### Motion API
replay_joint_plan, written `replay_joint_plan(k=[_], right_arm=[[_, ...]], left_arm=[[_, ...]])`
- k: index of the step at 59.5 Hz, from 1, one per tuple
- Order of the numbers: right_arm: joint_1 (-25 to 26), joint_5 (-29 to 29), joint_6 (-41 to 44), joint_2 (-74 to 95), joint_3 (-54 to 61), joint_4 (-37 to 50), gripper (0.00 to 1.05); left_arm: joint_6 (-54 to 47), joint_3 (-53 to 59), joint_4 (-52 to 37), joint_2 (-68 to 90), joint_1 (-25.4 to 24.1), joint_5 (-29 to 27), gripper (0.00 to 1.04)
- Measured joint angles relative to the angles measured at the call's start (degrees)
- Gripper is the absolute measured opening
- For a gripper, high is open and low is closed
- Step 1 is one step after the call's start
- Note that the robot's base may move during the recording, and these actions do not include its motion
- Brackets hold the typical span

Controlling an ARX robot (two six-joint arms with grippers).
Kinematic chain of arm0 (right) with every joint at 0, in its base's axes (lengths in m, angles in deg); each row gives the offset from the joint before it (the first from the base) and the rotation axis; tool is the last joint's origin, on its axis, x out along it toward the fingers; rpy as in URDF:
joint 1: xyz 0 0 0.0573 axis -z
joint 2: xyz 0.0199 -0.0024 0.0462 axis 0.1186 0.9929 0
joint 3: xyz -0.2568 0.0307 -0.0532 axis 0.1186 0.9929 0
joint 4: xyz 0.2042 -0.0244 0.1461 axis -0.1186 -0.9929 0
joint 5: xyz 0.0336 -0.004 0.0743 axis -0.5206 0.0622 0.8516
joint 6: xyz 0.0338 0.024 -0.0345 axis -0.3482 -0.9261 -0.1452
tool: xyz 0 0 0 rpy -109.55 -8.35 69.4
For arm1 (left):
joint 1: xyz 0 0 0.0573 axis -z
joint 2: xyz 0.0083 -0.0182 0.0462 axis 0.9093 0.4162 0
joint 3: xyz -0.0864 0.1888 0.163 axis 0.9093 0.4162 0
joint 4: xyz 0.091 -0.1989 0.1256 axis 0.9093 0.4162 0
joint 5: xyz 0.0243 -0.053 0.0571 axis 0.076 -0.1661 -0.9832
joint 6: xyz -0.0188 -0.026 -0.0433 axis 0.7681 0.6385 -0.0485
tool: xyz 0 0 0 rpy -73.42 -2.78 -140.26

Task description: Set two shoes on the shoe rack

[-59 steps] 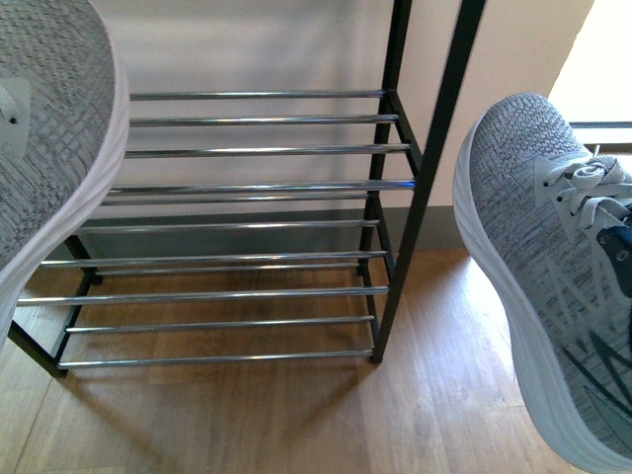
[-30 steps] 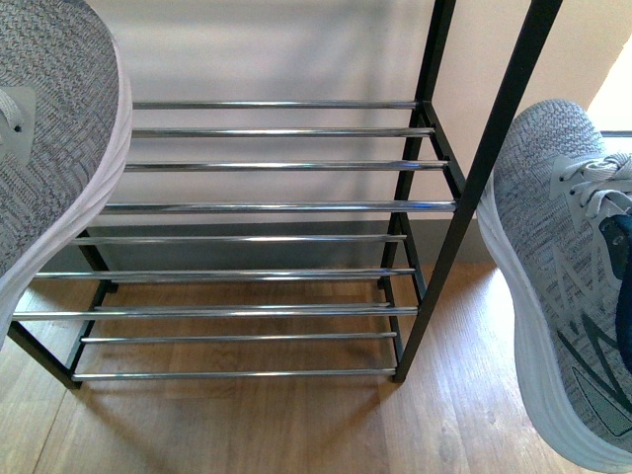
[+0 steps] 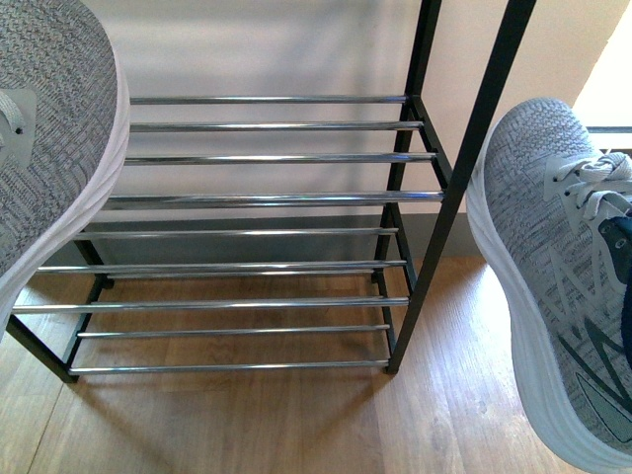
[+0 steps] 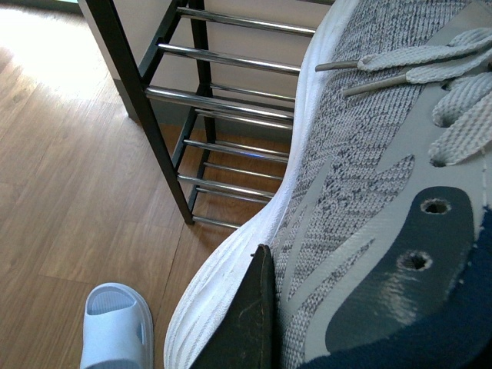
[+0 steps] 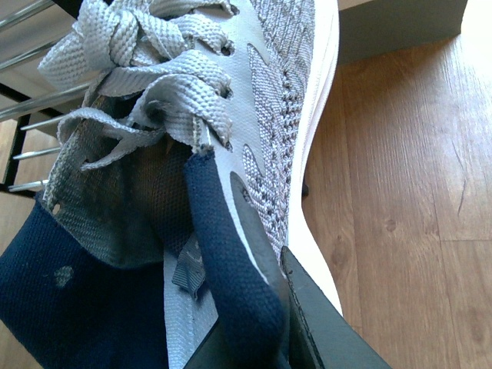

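Observation:
Two grey knit sneakers with white soles hang in the air on either side of the shoe rack (image 3: 267, 197), a black frame with chrome bars. The left sneaker (image 3: 49, 138) fills the front view's left edge, toe up. The right sneaker (image 3: 563, 276) is at the right edge, outside the rack's front post. My left gripper (image 4: 257, 323) is shut on the left sneaker (image 4: 369, 192) at its side wall. My right gripper (image 5: 265, 307) is shut on the right sneaker (image 5: 261, 100) at its navy collar. A pale blue slide sandal (image 4: 115, 327) lies on the floor.
The rack stands on a wood floor (image 3: 296, 425) against a pale wall. Its black corner post (image 3: 474, 148) stands between the tiers and the right sneaker. The rack's side also shows in the left wrist view (image 4: 200, 100).
The front view shifted: the rack moved right and then slightly back left in the picture. Both sneakers stay held at the picture's edges.

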Motion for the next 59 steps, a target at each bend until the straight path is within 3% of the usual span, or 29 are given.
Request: replay_joint_plan(k=[59], right_arm=[[0.0, 0.0, 0.0, 0.0, 0.0, 0.0, 0.01]], left_arm=[[0.0, 0.0, 0.0, 0.0, 0.1, 0.1, 0.01]])
